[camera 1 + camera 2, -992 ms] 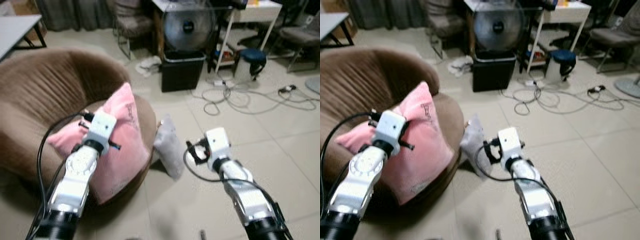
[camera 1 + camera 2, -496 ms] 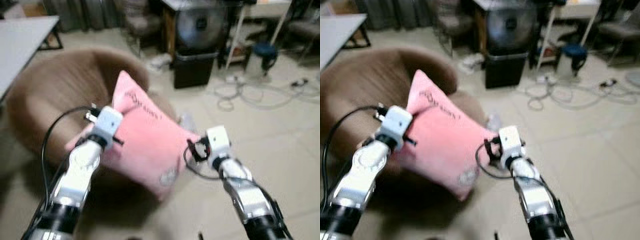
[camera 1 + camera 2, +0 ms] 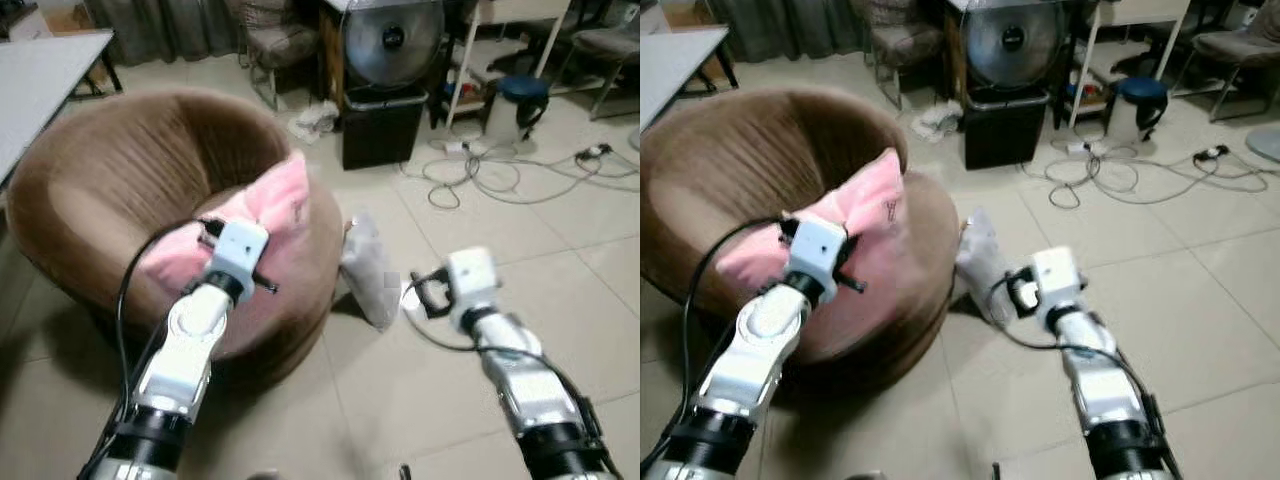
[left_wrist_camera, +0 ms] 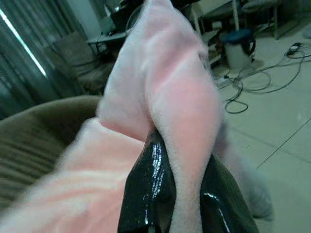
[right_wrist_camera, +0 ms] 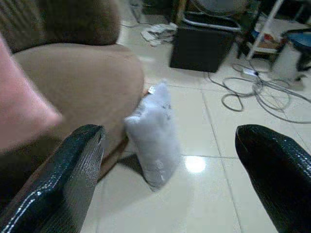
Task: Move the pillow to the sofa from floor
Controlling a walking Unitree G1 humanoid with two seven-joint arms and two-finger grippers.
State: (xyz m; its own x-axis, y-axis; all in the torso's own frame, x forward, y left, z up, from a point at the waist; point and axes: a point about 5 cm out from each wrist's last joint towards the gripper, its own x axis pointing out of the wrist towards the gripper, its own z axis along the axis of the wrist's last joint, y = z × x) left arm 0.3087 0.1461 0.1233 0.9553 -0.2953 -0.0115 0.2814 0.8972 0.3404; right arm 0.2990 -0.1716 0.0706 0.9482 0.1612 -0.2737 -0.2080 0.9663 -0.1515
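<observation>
Two pillows: a soft pink rectangular pillow [image 3: 262,212] hangs from the left gripper in front of the seat of the round brown corduroy sofa [image 3: 120,170]; a smaller grey-white pillow [image 3: 368,268] stands on the pale tiled floor [image 3: 480,250], leaning against the sofa's outer side.
Left gripper: the left gripper [image 4: 170,194] is clenched on a fold of the pink pillow, its black fingers [image 4: 146,189] pinching the plush between them, in front of the sofa seat.
Right gripper: the right gripper [image 5: 170,170] hangs released, fingers spread wide (nothing between them), above the floor just beside the sofa.
Pink pillow's place: held in the air at the sofa's front edge, one corner raised towards the backrest; it still has to be set down on the seat.
Key relation: the grey-white pillow lies straight ahead of the right gripper and a little lower, between its two spread fingers in the wrist view, long axis roughly upright; the right arm is clearly the nearer one, the left being occupied on the far side of the sofa's rim.
Likely next need: setting the pink pillow down on the seat and freeing the left grip, and, if the grey-white pillow counts too, a forward and downward reach with the right.
Background: a black bin [image 3: 383,125] with a fan behind it, and loose cables [image 3: 500,175] on the floor, well apart from both arms.
</observation>
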